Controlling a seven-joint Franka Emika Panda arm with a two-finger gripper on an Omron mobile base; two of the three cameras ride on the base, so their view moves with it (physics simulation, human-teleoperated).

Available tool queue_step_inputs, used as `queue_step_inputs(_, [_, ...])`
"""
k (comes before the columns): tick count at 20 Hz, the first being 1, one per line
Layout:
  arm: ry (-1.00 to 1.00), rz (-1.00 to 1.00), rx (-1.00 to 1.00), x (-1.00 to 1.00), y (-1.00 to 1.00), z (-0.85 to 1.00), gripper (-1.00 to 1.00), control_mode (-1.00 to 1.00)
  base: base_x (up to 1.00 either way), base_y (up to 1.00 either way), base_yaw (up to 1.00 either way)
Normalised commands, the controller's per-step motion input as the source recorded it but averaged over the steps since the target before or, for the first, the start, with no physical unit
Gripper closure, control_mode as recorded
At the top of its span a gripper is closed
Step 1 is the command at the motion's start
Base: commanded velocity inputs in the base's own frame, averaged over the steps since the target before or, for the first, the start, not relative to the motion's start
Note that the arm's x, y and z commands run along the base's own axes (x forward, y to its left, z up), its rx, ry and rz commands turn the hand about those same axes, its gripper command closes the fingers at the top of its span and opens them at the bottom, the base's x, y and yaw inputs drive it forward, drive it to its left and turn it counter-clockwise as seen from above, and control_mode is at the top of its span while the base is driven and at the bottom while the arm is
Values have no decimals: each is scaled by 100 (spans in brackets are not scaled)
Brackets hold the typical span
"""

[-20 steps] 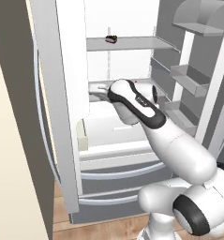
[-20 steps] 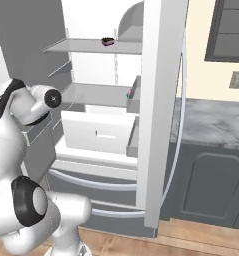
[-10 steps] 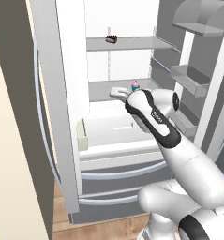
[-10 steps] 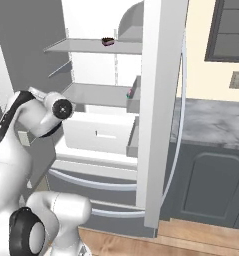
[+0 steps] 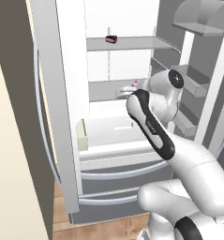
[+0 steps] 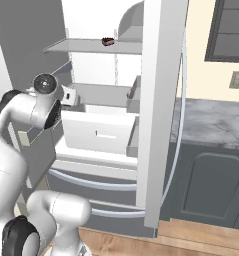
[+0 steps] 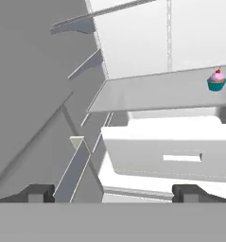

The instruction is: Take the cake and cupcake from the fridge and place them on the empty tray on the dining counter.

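Note:
The fridge (image 5: 62, 93) stands with its doors open. The cake (image 5: 111, 39) (image 6: 108, 41), a small dark-and-pink piece, lies on the top shelf. On the middle shelf stands the cupcake (image 7: 216, 80) (image 5: 134, 83) (image 6: 129, 93), pink over teal. My gripper (image 7: 114, 194) (image 5: 119, 92) (image 6: 71, 95) is open and empty. It hovers at the front of the middle shelf, to the cupcake's left and short of it. In the hand view the cupcake sits far to the upper right of my fingertips (image 7: 41, 193). The tray and the dining counter are out of view.
A white drawer (image 7: 171, 153) sits under the middle shelf. Door bins (image 5: 193, 79) line the open right door, close to my elbow. The left door (image 5: 48, 117) stands ajar. A grey marbled counter (image 6: 211, 120) with dark cabinets adjoins the fridge on the right.
My arm has drawn back toward the front of the fridge, elbow lowered and swung right, so the hand now faces the middle shelf. The jaws have opened slightly wider. The cake and cupcake stay put.

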Motion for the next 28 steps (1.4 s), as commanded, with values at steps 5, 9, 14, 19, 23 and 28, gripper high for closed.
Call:
queue_step_inputs(5, [7, -6, -42, -61, -28, 8, -100, -100, 0, 0, 0])
queue_step_inputs(9, [-7, -11, -13, -47, -52, -11, -100, -100, 0, 0, 0])
queue_step_inputs(14, [-22, -12, 0, -46, -65, -10, -100, -100, 0, 0, 0])
queue_step_inputs(19, [-16, -1, 2, -59, -14, -2, -100, -100, 0, 0, 0])
queue_step_inputs(23, [-1, 1, 0, -36, 0, 0, -100, -100, 0, 0, 0])
queue_step_inputs(28, [-4, 0, 1, -26, 0, 0, -100, -100, 0, 0, 0])
